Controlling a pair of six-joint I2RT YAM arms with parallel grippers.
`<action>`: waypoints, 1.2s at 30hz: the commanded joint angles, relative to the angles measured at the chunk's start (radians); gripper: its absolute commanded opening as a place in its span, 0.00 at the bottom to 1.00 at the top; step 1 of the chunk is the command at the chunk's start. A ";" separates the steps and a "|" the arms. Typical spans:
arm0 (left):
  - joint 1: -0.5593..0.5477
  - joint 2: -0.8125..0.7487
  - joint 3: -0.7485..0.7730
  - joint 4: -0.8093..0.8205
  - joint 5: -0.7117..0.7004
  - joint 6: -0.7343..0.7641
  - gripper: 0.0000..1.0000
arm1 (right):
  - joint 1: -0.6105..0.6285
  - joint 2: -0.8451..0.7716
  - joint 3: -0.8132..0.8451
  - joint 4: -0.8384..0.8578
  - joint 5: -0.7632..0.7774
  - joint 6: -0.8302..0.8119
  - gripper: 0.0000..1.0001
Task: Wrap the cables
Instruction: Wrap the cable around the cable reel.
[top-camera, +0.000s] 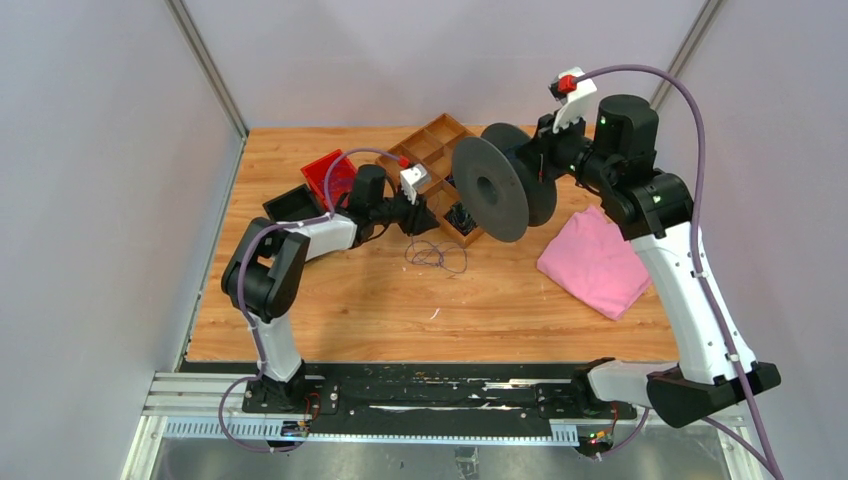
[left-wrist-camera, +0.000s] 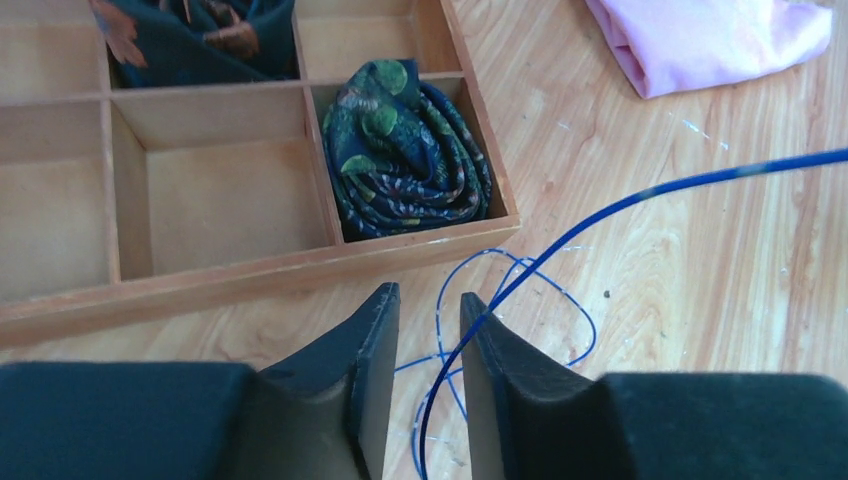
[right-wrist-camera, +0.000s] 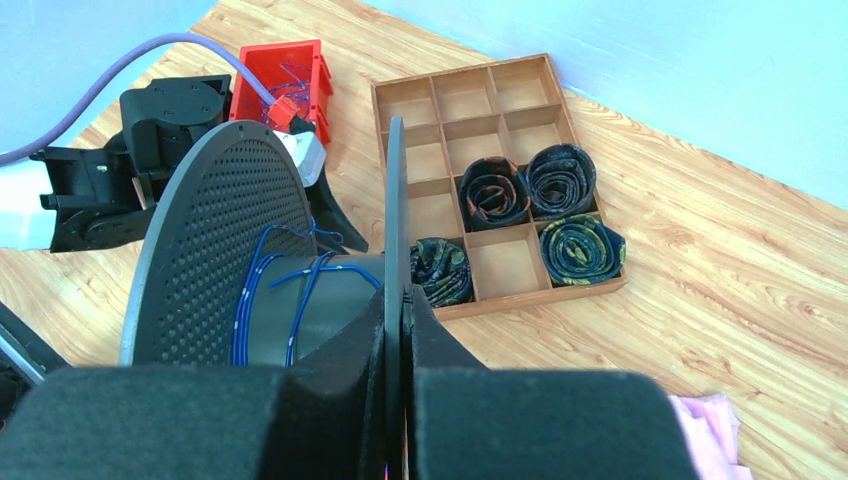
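Wood-grain tabletop (top-camera: 380, 300) between pale grey walls: a thin blue cable (left-wrist-camera: 700, 180) crosses the left wrist view from the right edge and drops into the narrow gap between the fingers of the left gripper (left-wrist-camera: 429, 296). Its jaws stand slightly apart, the strand lying against the inner face of one finger. Slack from the cable lies in loose loops on the table (top-camera: 437, 256), just in front of the gripper (top-camera: 425, 218). Further turns (right-wrist-camera: 297, 310) wind around the core of a dark spool (right-wrist-camera: 220, 250). The right gripper (right-wrist-camera: 402, 295) holds the spool above the table on its side, jaws clamped on the edge of one flange.

Below the left fingertips the cable is cut off by the frame. From above, the stretch between gripper and spool is too fine to make out. The spool (top-camera: 490, 190) covers part of a wooden compartment tray (top-camera: 432, 150). Rolled patterned fabrics (right-wrist-camera: 580, 250) fill several of its cells. A red bin (right-wrist-camera: 280, 75) beside the tray holds more blue strands, with a black bin (top-camera: 293, 205) next to it. A pink cloth (top-camera: 595, 262) lies to the right, under the right arm.
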 joint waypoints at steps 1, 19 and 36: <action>-0.001 0.012 0.001 0.037 0.022 0.015 0.25 | -0.022 0.002 0.064 0.036 0.010 0.031 0.00; -0.083 -0.090 -0.135 0.037 0.023 0.096 0.00 | -0.045 0.110 0.168 0.022 0.150 0.134 0.01; -0.303 -0.186 -0.153 -0.110 -0.045 0.269 0.01 | -0.069 0.217 0.199 0.075 0.373 0.176 0.01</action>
